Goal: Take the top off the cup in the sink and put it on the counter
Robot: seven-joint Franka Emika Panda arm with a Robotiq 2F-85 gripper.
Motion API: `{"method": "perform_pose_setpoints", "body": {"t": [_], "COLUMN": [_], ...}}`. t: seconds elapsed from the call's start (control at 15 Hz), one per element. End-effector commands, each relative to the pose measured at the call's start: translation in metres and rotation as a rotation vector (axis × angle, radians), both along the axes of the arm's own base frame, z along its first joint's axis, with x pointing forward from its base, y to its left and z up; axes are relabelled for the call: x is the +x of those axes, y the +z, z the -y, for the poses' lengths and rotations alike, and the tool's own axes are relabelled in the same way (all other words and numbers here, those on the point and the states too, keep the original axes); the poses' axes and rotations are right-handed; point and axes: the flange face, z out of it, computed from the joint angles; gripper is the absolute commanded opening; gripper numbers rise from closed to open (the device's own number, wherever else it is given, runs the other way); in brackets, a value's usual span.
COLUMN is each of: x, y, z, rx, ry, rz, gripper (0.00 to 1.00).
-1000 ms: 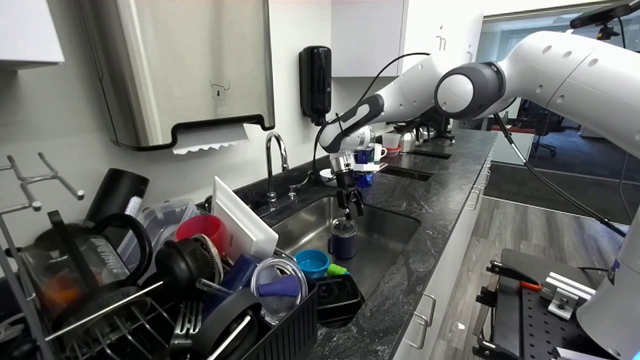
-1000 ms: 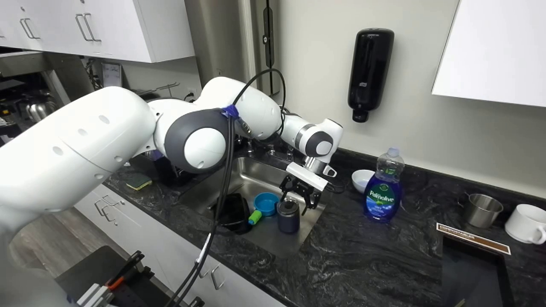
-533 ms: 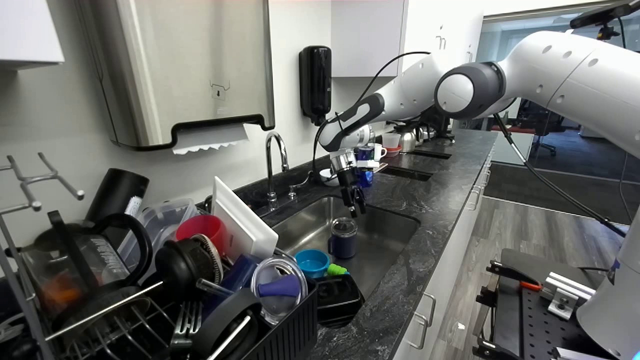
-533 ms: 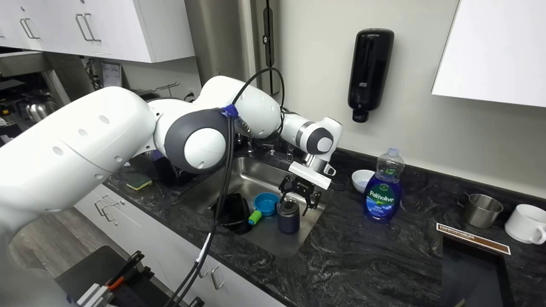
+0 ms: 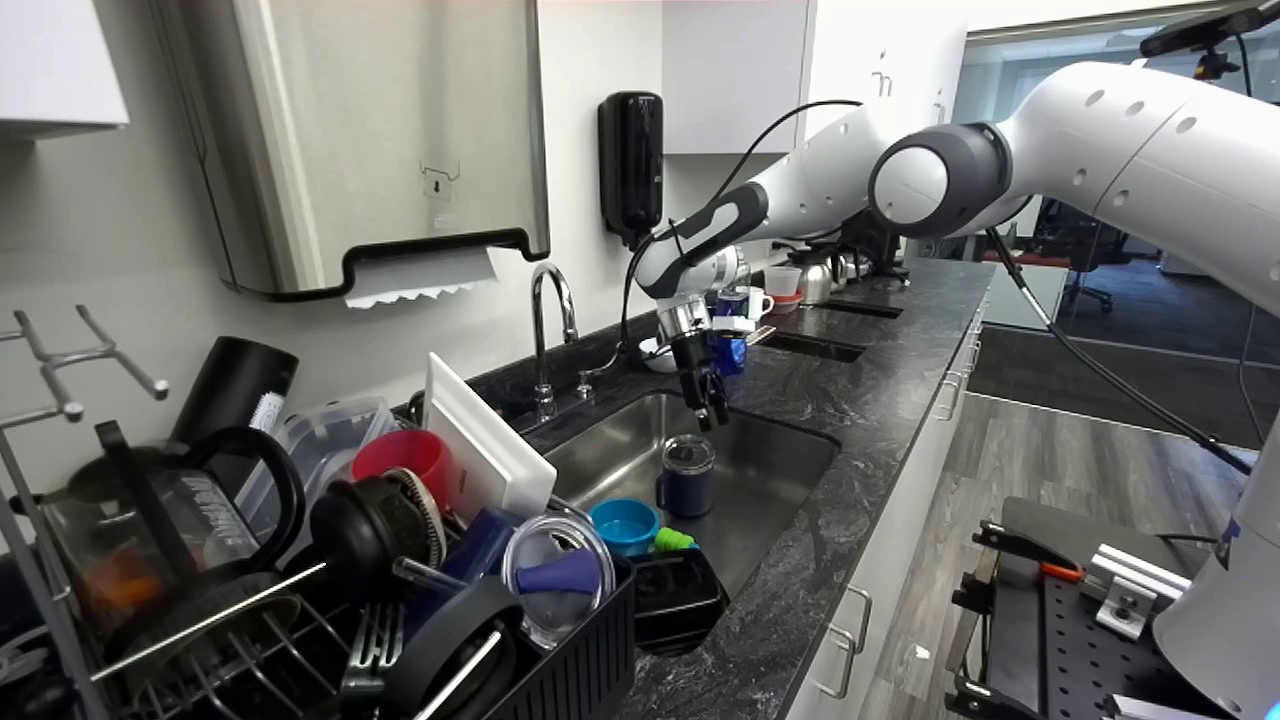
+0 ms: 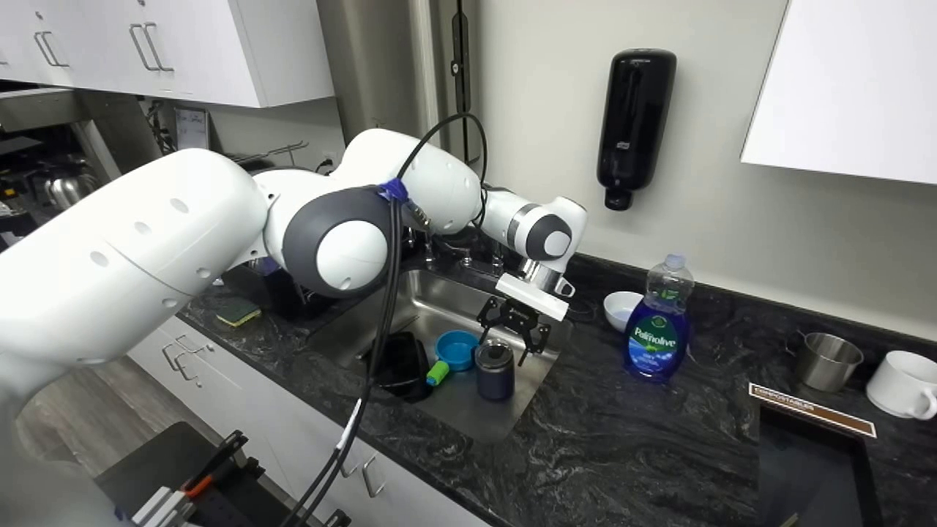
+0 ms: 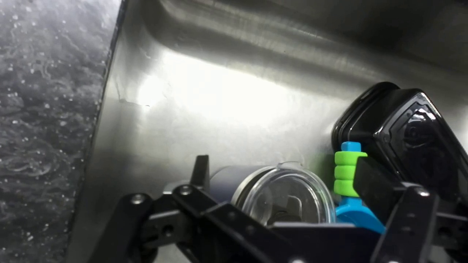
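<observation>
I hang over the sink (image 5: 770, 480) with my fingers (image 7: 200, 173) spread well apart, released. In the wrist view the lid (image 7: 289, 193), clear and round, shows between them, its lower part hidden. It sits on top of the dark blue cup (image 6: 495, 380), which stands upright on the floor of the sink. In an exterior view I am just above the lid, a slight gap showing.

Near the cup are a blue bowl (image 6: 456, 350), a green ridged handle (image 7: 343, 173) and a black tub (image 7: 409, 138); I cannot tell whether handle and bowl are joined.

The dark speckled countertop (image 6: 622, 454) runs around the sink. On it I see a soap bottle (image 6: 656, 337) just beside a white bowl (image 6: 618, 311), and, well apart from those, a metal mug (image 6: 827, 362) near a white mug (image 6: 904, 384). A tap (image 5: 540, 345) curves up behind the sink.
</observation>
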Motion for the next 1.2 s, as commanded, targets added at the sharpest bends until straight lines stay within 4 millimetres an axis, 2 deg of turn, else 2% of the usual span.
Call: {"method": "perform_pose_setpoints", "body": {"t": [0.0, 0.33, 0.8, 1.0, 1.13], "x": [0.000, 0.009, 0.016, 0.019, 0.022], "y": [0.000, -0.008, -0.043, -0.045, -0.039], "z": [0.000, -0.004, -0.011, -0.012, -0.012], "rx": [0.000, -0.009, 0.022, 0.023, 0.022], "ry": [0.000, 0.099, 0.196, 0.211, 0.217], "rz": [0.000, 0.056, 0.152, 0.178, 0.198], "gripper": [1.00, 1.00, 1.00, 1.00, 1.00]}}
